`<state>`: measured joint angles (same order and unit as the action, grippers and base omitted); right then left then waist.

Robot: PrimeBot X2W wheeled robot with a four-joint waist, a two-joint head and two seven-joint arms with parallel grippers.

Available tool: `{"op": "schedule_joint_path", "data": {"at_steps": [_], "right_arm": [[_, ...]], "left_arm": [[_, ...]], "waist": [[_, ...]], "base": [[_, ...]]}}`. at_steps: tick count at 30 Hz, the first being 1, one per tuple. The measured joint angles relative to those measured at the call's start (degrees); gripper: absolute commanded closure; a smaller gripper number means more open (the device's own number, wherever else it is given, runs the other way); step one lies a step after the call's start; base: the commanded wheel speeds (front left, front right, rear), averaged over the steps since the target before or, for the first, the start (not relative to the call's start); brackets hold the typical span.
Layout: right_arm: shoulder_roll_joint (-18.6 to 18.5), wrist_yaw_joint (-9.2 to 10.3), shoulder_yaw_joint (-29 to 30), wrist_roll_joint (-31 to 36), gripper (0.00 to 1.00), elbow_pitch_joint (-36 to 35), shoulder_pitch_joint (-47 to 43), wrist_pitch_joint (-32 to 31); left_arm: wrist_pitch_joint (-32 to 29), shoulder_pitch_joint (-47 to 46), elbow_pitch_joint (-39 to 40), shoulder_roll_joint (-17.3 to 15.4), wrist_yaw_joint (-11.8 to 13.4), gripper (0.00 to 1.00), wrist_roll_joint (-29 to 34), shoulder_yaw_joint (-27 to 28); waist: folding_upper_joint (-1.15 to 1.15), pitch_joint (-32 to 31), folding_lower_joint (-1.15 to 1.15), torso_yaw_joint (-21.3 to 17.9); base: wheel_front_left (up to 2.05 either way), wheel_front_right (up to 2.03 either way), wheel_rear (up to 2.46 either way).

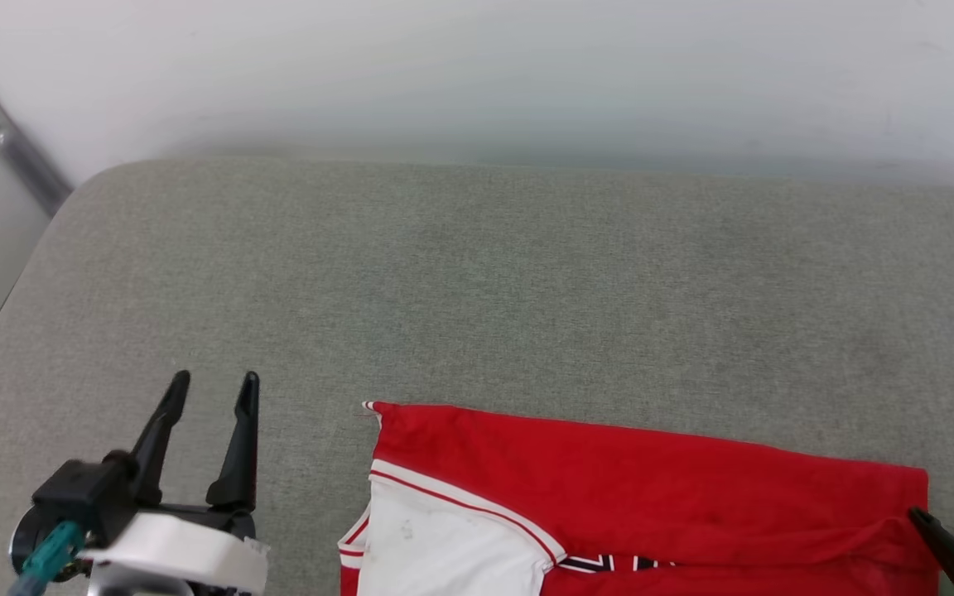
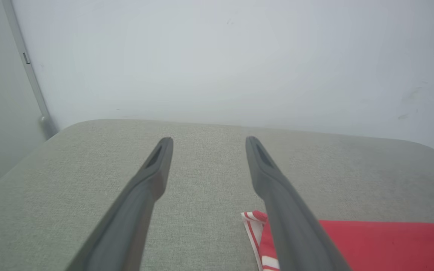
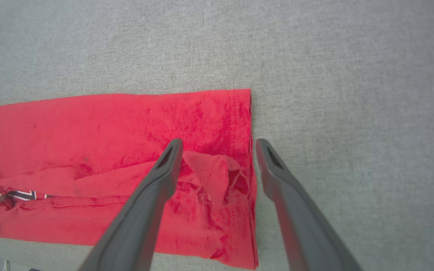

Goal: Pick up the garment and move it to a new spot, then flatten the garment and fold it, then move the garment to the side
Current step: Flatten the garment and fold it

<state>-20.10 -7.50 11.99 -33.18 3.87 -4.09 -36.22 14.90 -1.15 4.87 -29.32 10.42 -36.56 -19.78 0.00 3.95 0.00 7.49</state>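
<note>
Left gripper (image 1: 216,379): fingers spread wide, nothing between them; it hangs over bare grey cushion (image 1: 477,273), just beside the striped sleeve corner of the garment (image 1: 651,472) but apart from it. Right gripper (image 3: 219,143): likewise spread and empty; in its wrist view one finger lies over red cloth, the other over bare cushion, so it straddles the garment's right-hand edge; whether the tips touch the fabric cannot be told. Garment lies flat at the near edge of the cushion, right of centre in the head view, as a long red band; a white sleeve shows at its left end; only a sliver of black-and-white lettering peeks from under an upper layer, and small rumples sit near the right end. Pale wall (image 1: 477,66) behind, well apart. Judgement: the fold step is in hand, with one lengthwise fold apparently laid and neither arm gripping. Next move likely calls for each gripper to close on its own end of the band, pinching both layers together, then bring the ends over evenly; the rumpled right corner wants smoothing first; moving it aside is not yet done.
</note>
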Motion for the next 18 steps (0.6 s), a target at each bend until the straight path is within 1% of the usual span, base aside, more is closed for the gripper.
{"op": "schedule_joint_path", "data": {"at_steps": [3,6,8,9,13,15,18], "right_arm": [[3.3,0.00,3.5,1.3,0.00,0.5,-0.9,-0.6],[6.1,0.00,6.0,2.2,0.00,1.4,-1.4,-0.9],[7.2,0.00,7.2,3.1,0.00,2.5,-1.6,-0.8],[7.6,0.00,7.9,3.6,0.00,3.2,-1.7,-0.6],[8.7,0.00,9.4,4.5,0.00,6.1,-1.7,-0.1],[8.8,0.00,9.8,4.6,0.00,7.4,-1.5,0.5],[9.1,0.00,9.7,3.6,0.00,8.7,-1.2,0.8]], "left_arm": [[0.1,3.6,2.7,4.4,-1.5,0.00,5.9,6.2],[0.1,6.0,4.5,7.9,-4.0,0.00,11.8,10.7],[0.1,6.8,5.2,10.8,-6.0,0.00,13.7,13.0],[0.1,7.2,5.2,12.0,-7.2,0.00,14.7,14.0],[0.1,8.0,4.3,15.1,-11.0,0.00,19.5,16.4],[0.1,8.0,3.9,17.3,-12.7,0.00,20.4,17.5],[0.1,8.0,3.4,19.4,-14.6,0.00,21.9,18.9]], "waist": [[0.00,0.1,0.00,0.7],[0.00,0.3,0.00,1.2],[0.00,0.5,0.00,1.6],[0.00,0.6,0.00,1.8],[0.00,1.2,0.00,2.5],[0.00,1.6,0.00,2.7],[0.00,2.3,0.00,3.1]], "base": [[0.00,0.00,0.00],[0.00,0.00,0.00],[0.00,0.00,0.00],[0.00,0.00,0.00],[0.00,0.00,0.00],[0.00,0.00,0.00],[0.00,0.00,0.00]]}}
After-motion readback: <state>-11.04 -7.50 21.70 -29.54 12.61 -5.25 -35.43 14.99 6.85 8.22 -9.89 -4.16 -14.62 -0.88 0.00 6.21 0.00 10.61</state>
